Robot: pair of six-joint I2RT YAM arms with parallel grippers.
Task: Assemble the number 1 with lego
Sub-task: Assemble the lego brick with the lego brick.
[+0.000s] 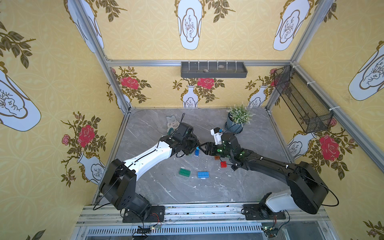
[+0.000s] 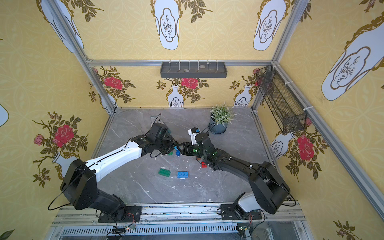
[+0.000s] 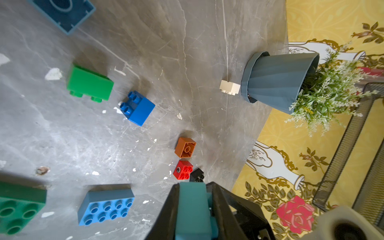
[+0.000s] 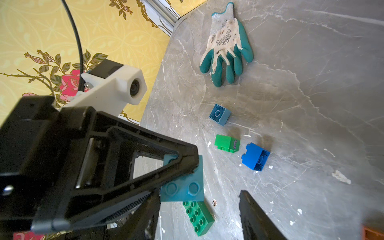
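My left gripper [image 3: 194,187] is shut on a light blue lego brick [image 3: 193,207], held above the table's middle. My right gripper [image 4: 199,220] faces it with jaws open; the held brick [image 4: 182,187] hangs just ahead of them, close to one finger. In a top view the two grippers meet tip to tip, left [image 1: 196,144] and right [image 1: 204,148]. On the table lie a long green brick [image 1: 185,172], a long blue brick [image 1: 203,174], a red brick [image 1: 223,164], a blue square brick [image 3: 138,108], a green square brick [image 3: 89,85], an orange-brown brick [image 3: 185,147], a black brick [image 3: 197,175] and a white brick [image 3: 229,87].
A potted plant [image 1: 236,124] stands at the back right, with the white brick against its pot. A teal and white glove [image 4: 226,45] lies at the back. Another light blue brick [image 4: 219,114] rests studs down near the green square one. White flecks dot the grey tabletop [image 1: 158,187].
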